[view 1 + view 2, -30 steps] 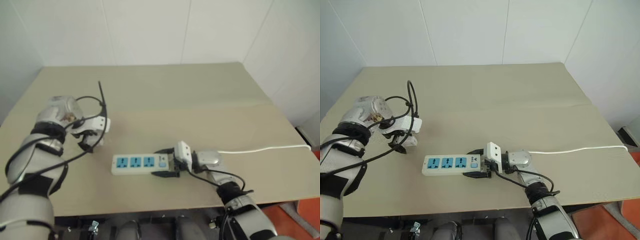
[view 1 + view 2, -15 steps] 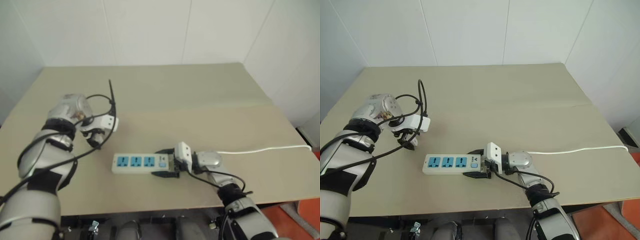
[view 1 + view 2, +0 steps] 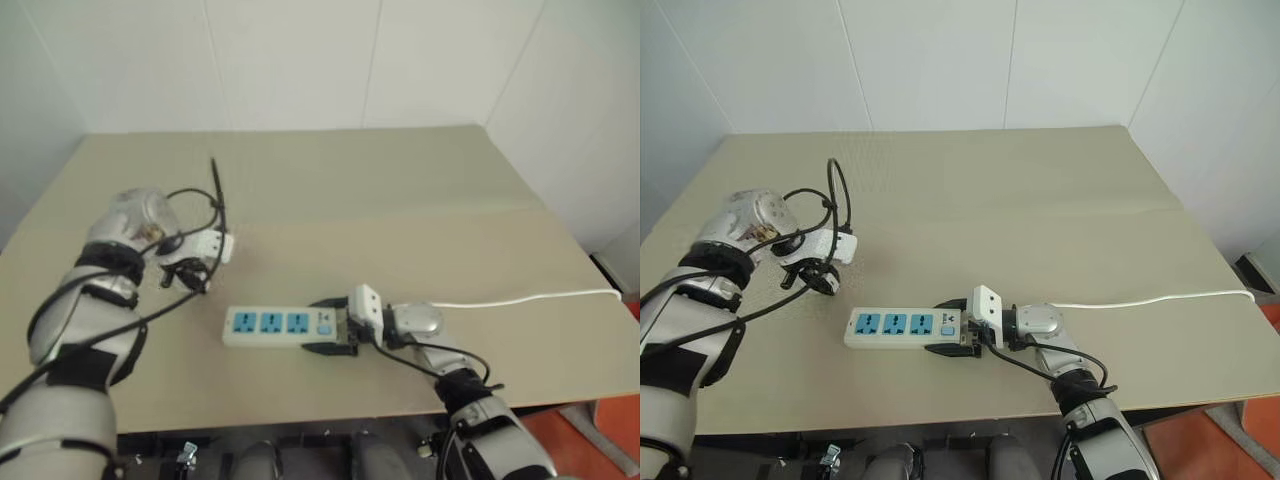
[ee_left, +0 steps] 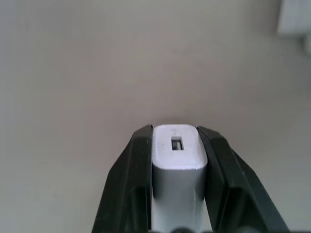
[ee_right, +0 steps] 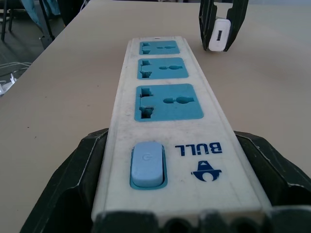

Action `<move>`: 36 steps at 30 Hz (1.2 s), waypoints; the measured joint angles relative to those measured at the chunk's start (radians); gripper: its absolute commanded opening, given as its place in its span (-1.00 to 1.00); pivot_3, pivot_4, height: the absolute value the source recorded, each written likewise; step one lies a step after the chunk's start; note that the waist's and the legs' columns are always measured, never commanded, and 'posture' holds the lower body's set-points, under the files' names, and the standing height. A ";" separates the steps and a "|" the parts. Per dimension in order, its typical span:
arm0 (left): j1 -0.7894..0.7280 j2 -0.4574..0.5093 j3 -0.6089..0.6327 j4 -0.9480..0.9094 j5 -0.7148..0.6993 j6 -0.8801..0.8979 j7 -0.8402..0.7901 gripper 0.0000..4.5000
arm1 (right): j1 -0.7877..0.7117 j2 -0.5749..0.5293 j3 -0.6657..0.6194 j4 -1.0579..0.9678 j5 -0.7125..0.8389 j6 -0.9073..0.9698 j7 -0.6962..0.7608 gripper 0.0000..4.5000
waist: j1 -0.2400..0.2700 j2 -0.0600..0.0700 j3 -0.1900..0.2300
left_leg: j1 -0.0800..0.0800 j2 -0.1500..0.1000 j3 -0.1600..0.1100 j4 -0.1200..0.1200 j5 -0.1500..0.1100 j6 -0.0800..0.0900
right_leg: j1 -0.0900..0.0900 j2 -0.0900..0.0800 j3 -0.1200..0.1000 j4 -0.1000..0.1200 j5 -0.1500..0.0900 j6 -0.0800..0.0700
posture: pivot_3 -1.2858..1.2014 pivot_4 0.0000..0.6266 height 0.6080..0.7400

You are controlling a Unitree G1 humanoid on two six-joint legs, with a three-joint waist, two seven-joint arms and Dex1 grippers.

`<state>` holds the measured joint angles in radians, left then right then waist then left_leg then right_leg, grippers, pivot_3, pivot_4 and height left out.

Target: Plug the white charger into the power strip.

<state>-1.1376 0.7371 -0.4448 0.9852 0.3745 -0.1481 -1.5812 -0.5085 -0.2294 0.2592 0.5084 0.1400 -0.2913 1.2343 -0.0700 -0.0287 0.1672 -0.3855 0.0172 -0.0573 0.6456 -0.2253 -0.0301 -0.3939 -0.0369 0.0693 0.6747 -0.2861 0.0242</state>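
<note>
Above the tabletop, my left claw pinches the white charger just off the power strip, whose switch end my right claw clamps, its long axis running toward the charger.

white charger gripped, power strip flat

A long white power strip with three blue sockets lies on the tan table. The right gripper holds its switch end, one black finger on each side. A thin white cord runs off toward the table's right edge. The left gripper hangs above the table, near the strip's other end.
</note>
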 measured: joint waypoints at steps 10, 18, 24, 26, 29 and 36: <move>0.196 0.044 0.443 -0.585 -0.562 0.332 0.064 -0.54 | -0.026 -0.003 0.006 0.034 0.004 -0.005 0.033 0.52 | -0.002 0.000 0.000 | 0.002 0.000 0.000 0.000 0.000 0.000 | 0.001 -0.003 0.000 0.001 0.000 0.000 | 0.03 -0.52 1.00; 0.625 -0.189 0.564 -1.180 -0.875 0.634 0.392 -0.54 | -0.057 0.007 0.007 0.094 0.007 -0.025 0.054 0.52 | -0.003 -0.001 0.000 | 0.007 0.000 0.000 0.001 0.000 0.000 | 0.004 -0.004 0.002 0.002 0.000 0.000 | 0.03 -0.52 1.00; 0.756 -0.285 0.532 -1.317 -0.942 0.691 0.544 -0.54 | -0.063 0.008 0.006 0.110 0.007 -0.026 0.054 0.52 | 0.000 -0.001 0.000 | 0.011 -0.001 0.002 0.001 0.000 0.000 | 0.008 -0.004 0.002 0.003 0.000 0.000 | 0.03 -0.52 1.00; 0.767 -0.296 0.520 -1.317 -0.948 0.690 0.561 -0.54 | -0.063 0.008 0.006 0.110 0.007 -0.025 0.056 0.52 | 0.000 -0.001 0.000 | 0.011 -0.001 0.002 0.001 0.000 0.000 | 0.008 -0.004 0.002 0.003 0.000 0.000 | 0.03 -0.52 1.00; 0.784 -0.299 0.509 -1.313 -0.951 0.683 0.568 -0.54 | -0.063 0.008 0.006 0.110 0.008 -0.021 0.062 0.52 | -0.001 -0.001 0.000 | 0.011 -0.001 0.002 0.000 0.000 0.000 | 0.008 -0.004 0.002 0.002 0.000 0.000 | 0.03 -0.52 1.00; 0.837 -0.288 0.474 -1.273 -0.945 0.612 0.526 -0.54 | -0.068 0.009 0.006 0.113 0.008 -0.005 0.068 0.52 | -0.001 -0.001 0.000 | 0.011 -0.001 0.003 0.000 0.000 0.000 | 0.008 -0.004 0.002 0.001 0.000 0.000 | 0.03 -0.52 1.00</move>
<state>-0.3002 0.4495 0.0292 -0.2880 -0.5709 0.4639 -1.0552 -0.5769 -0.2205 0.2656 0.6211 0.1479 -0.2967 1.3023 -0.0709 -0.0296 0.1670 -0.3741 0.0163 -0.0545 0.6456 -0.2254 -0.0304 -0.3863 -0.0410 0.0713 0.6761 -0.2863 0.0243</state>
